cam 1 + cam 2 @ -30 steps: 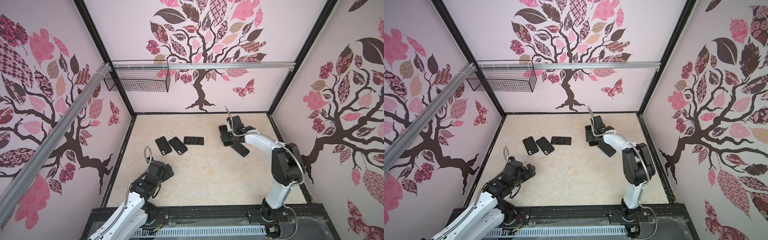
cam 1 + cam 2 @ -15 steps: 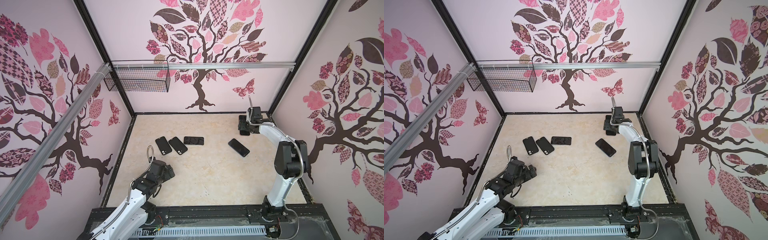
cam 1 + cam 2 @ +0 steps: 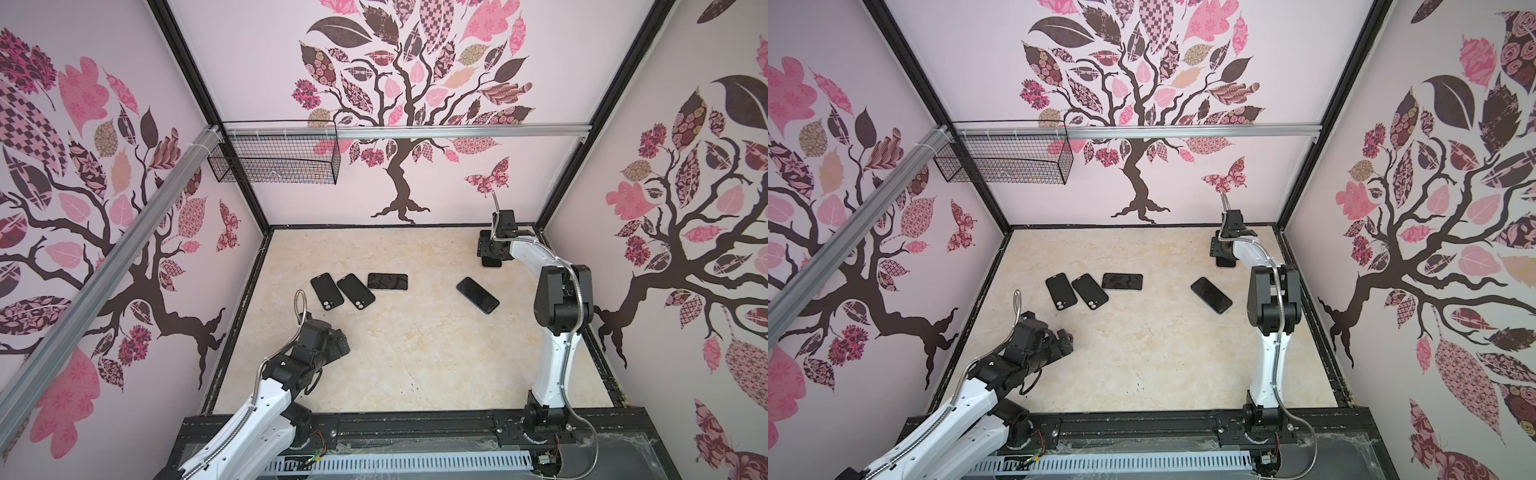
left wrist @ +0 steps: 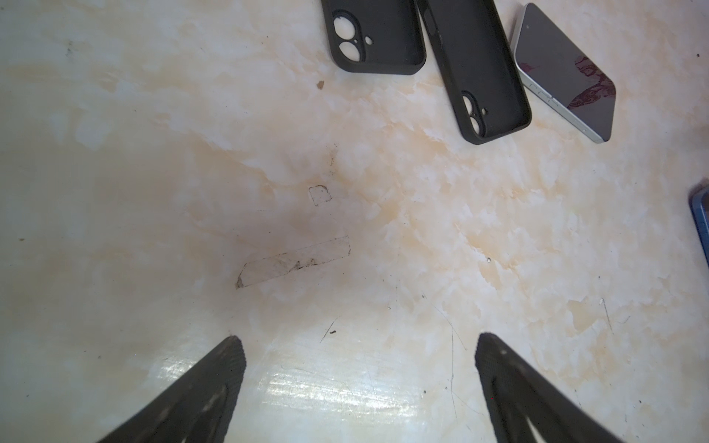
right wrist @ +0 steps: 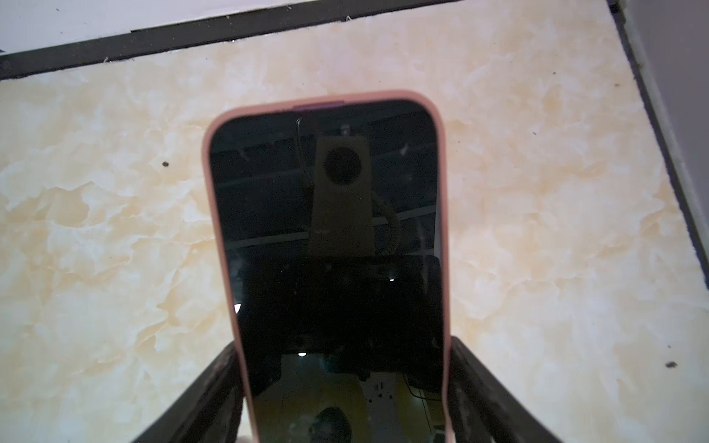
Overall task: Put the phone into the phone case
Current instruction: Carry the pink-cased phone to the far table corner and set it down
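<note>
Low at 8 o'clock on the marble-patterned table, the left gripper hangs over bare surface with its jaws spread wide and nothing between them.

Up at 10 o'clock lie two black phone cases, both hollow side up, with their camera cut-outs at the near end. The left case and the second case sit side by side, each slanted along an 11-to-5 line. They are so close that I cannot tell whether they touch. Neither has anything in it.

Just beside the far end of the second case, at 11 o'clock, a bare phone lies crosswise along the 9-to-3 line, dark screen up. The left wrist view shows its silver edge.

Past the middle, at 2 o'clock, a blue-edged phone lies alone with its screen up, slanted from 10 to 4 and well apart from both cases.

From there, at 1 o'clock, in the far right corner, is the right gripper. Its jaws are clamped against the two long sides of a pink-cased phone, whose dark glass faces the wrist camera. Whether that phone rests on the table or is lifted off it, I cannot tell.
</note>
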`<act>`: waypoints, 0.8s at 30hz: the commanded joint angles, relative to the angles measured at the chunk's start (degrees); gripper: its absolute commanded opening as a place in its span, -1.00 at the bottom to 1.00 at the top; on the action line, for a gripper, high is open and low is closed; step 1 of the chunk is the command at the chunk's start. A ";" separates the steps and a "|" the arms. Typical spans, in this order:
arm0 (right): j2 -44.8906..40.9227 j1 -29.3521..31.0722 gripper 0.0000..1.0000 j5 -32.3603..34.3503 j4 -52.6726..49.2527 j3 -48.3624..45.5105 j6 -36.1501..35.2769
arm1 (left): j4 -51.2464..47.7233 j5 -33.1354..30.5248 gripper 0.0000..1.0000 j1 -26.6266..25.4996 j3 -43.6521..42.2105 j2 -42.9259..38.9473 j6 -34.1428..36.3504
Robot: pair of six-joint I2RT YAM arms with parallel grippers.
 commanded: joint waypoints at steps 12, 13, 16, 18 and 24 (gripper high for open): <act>11.52 -0.18 -0.42 -2.03 -2.71 9.02 0.17 | -0.22 0.56 0.95 0.26 2.23 -2.13 0.42; 12.27 -0.19 -0.40 -2.50 -3.46 9.81 0.18 | -0.28 0.47 0.95 0.29 2.02 -2.41 0.39; 13.54 -0.20 -0.34 -3.23 -4.88 11.30 0.25 | 0.00 0.47 0.95 0.28 1.76 -2.91 0.31; 13.89 -0.22 -0.27 -3.63 -5.10 11.49 0.18 | -0.08 0.44 0.95 0.35 1.74 -2.58 0.31; 14.36 -0.20 0.02 -3.76 -6.15 11.68 0.00 | 0.01 0.62 0.95 0.31 1.78 -2.18 0.19</act>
